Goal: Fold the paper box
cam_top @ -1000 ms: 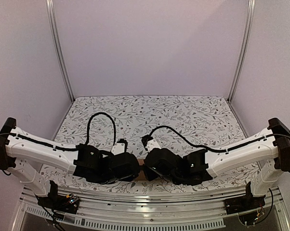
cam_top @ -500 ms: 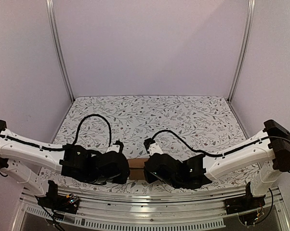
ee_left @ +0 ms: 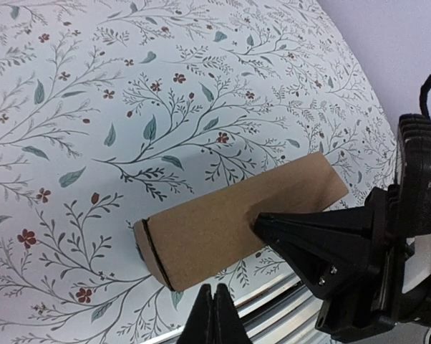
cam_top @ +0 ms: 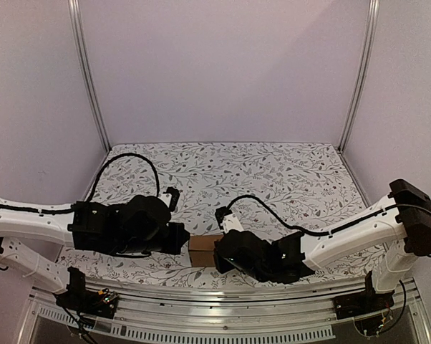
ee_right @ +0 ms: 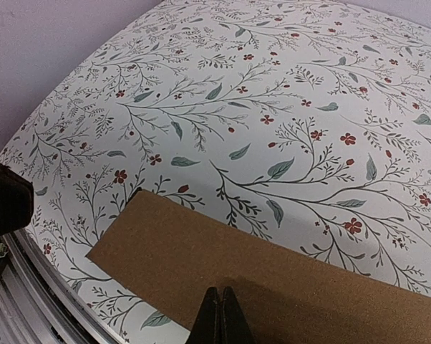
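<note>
The paper box (cam_top: 202,251) is a small oblong brown carton lying flat on the floral cloth near the table's front edge. It also shows in the left wrist view (ee_left: 230,229) with its left end flap closed, and in the right wrist view (ee_right: 223,261). My left gripper (cam_top: 178,238) is shut and empty, just left of the carton; in its own view its tips (ee_left: 214,319) sit slightly in front of the carton's near edge, apart from it. My right gripper (cam_top: 219,256) is shut, its tips (ee_right: 220,315) resting on the carton's top face at its right part.
The metal front rail (ee_left: 273,304) runs just beside the carton. Black cables (cam_top: 273,208) loop over the floral cloth (cam_top: 223,172) behind the arms. Enclosure posts (cam_top: 86,72) and walls stand at the left, right and back.
My left arm has lifted, uncovering the carton's left part. My right gripper has stayed on the carton's right part.
</note>
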You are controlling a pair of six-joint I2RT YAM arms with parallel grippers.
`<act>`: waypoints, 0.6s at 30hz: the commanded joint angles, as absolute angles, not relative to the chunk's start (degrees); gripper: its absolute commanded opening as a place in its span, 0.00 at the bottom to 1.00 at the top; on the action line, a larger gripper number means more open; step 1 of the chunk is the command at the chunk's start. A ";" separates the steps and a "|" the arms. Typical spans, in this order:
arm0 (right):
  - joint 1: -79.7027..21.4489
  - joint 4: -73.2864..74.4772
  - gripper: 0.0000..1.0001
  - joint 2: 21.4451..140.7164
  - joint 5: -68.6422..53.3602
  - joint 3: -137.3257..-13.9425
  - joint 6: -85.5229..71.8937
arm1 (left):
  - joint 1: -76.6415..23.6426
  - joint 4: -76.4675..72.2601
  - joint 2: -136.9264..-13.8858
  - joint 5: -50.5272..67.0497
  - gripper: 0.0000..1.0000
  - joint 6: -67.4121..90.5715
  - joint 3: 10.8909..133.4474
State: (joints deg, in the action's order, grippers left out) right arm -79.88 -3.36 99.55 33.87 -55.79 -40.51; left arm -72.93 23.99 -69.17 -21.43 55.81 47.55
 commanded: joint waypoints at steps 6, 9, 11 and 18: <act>-80.16 2.07 0.00 102.73 31.46 -53.44 -41.31 | -68.13 18.77 -75.13 -16.20 0.00 51.04 46.79; -80.15 2.02 0.00 102.57 31.47 -53.35 -41.31 | -67.46 18.42 -75.98 -17.05 0.00 51.67 45.24; -80.13 2.02 0.00 102.56 31.46 -53.31 -41.26 | -67.26 17.59 -76.39 -16.91 0.00 52.22 43.80; -80.16 2.02 0.00 102.83 31.38 -53.61 -40.97 | -67.13 10.90 -79.65 -12.63 0.00 55.10 37.82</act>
